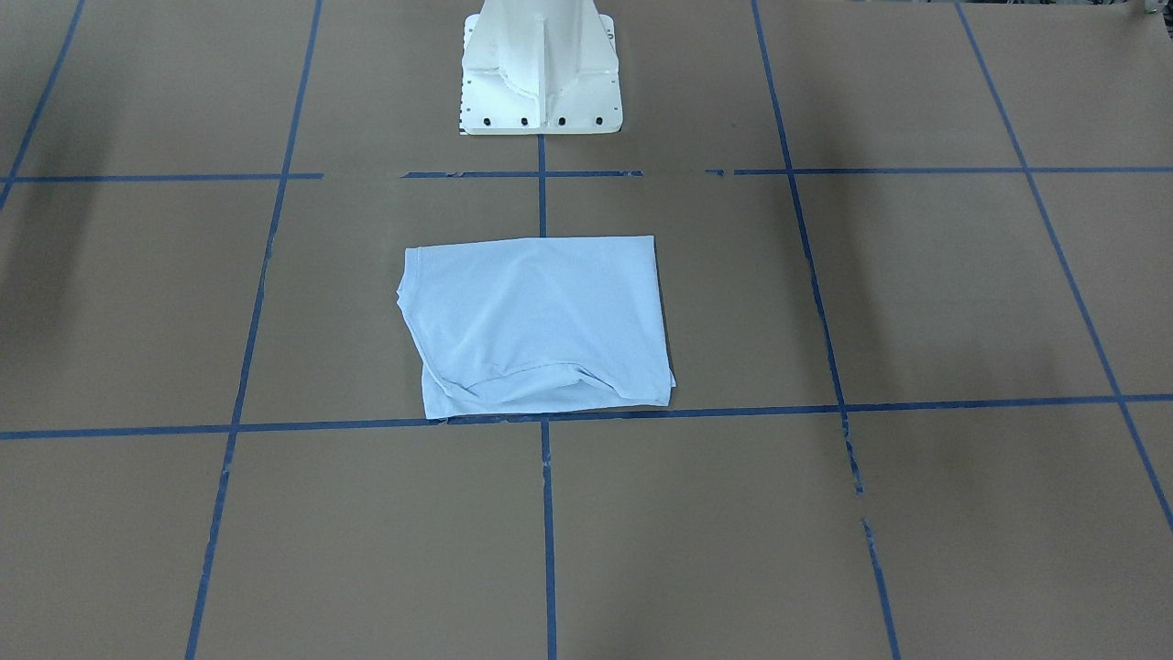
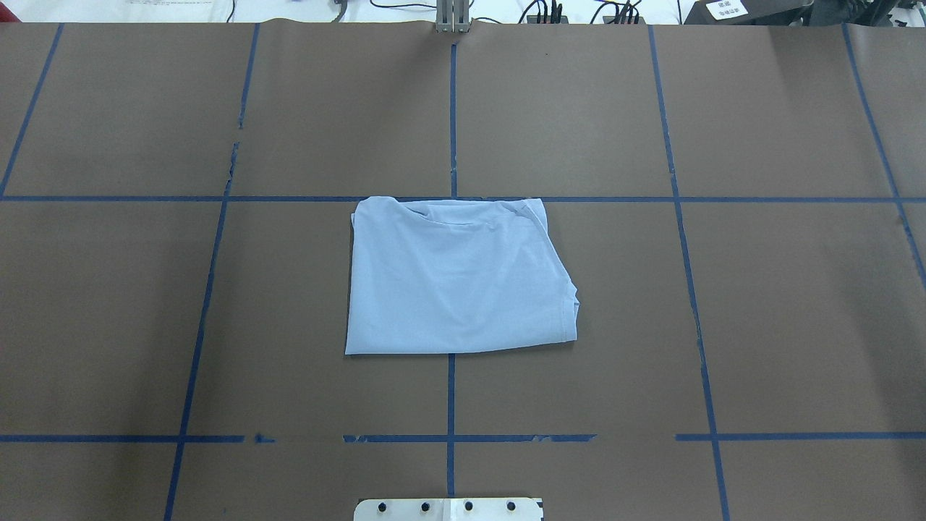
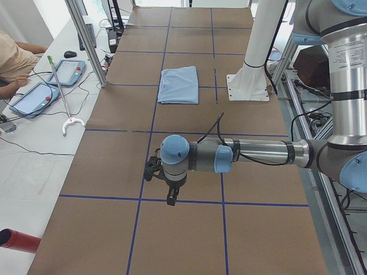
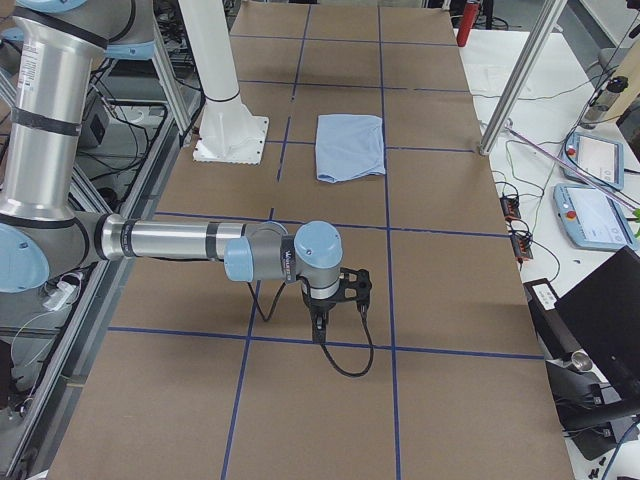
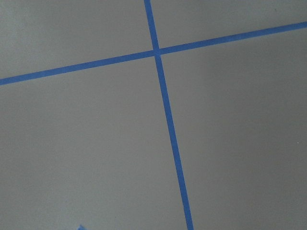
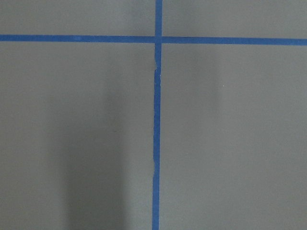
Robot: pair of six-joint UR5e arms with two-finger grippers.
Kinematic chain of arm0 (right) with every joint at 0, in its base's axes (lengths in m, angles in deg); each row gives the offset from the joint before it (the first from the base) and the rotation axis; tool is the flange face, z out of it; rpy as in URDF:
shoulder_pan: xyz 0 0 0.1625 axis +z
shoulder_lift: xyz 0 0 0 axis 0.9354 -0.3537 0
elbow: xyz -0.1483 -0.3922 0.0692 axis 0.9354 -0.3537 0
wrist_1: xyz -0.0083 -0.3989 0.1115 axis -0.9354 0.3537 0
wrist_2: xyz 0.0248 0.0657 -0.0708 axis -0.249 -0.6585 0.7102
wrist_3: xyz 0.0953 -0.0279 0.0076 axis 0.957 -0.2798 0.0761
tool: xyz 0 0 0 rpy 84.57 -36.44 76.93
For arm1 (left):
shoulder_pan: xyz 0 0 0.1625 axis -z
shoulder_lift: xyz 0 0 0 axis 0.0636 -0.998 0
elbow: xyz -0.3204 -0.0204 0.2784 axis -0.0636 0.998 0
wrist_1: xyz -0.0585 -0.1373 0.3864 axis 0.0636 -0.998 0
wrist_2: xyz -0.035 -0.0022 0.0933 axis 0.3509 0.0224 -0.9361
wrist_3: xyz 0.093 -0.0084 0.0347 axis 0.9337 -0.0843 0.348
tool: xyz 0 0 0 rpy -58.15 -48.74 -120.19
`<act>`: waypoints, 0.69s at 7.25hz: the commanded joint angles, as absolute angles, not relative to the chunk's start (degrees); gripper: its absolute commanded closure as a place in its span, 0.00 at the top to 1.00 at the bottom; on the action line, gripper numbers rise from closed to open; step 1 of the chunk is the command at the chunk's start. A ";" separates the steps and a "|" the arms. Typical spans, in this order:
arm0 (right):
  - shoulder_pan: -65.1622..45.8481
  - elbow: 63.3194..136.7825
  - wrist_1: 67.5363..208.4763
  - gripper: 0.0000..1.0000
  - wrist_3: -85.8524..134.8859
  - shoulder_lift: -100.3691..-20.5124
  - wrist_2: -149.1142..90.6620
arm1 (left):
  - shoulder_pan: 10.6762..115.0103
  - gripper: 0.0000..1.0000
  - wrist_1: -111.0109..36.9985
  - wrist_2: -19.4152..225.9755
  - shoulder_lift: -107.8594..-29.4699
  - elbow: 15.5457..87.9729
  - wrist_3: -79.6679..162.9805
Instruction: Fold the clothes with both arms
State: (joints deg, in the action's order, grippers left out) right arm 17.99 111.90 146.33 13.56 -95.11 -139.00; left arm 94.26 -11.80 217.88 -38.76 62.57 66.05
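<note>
The clothes are one light blue T-shirt, folded into a flat rectangle in the middle of the brown table, just in front of the robot's base. No print shows on it. Both arms are far from it. The left arm reaches out over the table's left end, with its gripper pointing down over a blue tape line. The right arm does the same at the right end, its gripper also above tape. I cannot tell if either gripper is open or shut. Both wrist views show only bare table and tape.
The white pedestal stands behind the shirt. Blue tape lines divide the table into squares. On a side bench sit a person's arm, teach pendants and a white-hooked stick. A metal post rises beside the long edge opposite the pedestal.
</note>
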 commanded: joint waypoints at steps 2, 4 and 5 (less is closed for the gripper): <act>17.99 112.96 146.25 1.00 13.55 -95.13 -139.01 | 94.26 1.00 -11.87 217.89 -38.61 62.57 66.05; 17.99 113.23 146.25 1.00 13.55 -95.14 -139.01 | 94.26 1.00 -11.87 217.89 -38.44 62.57 66.05; 17.99 113.58 146.25 1.00 13.55 -95.22 -139.09 | 94.26 1.00 -11.78 217.89 -38.44 62.57 66.05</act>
State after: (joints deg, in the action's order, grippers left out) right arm 17.99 113.19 146.25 13.55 -95.16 -139.03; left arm 94.26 -11.83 217.89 -38.49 62.57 66.06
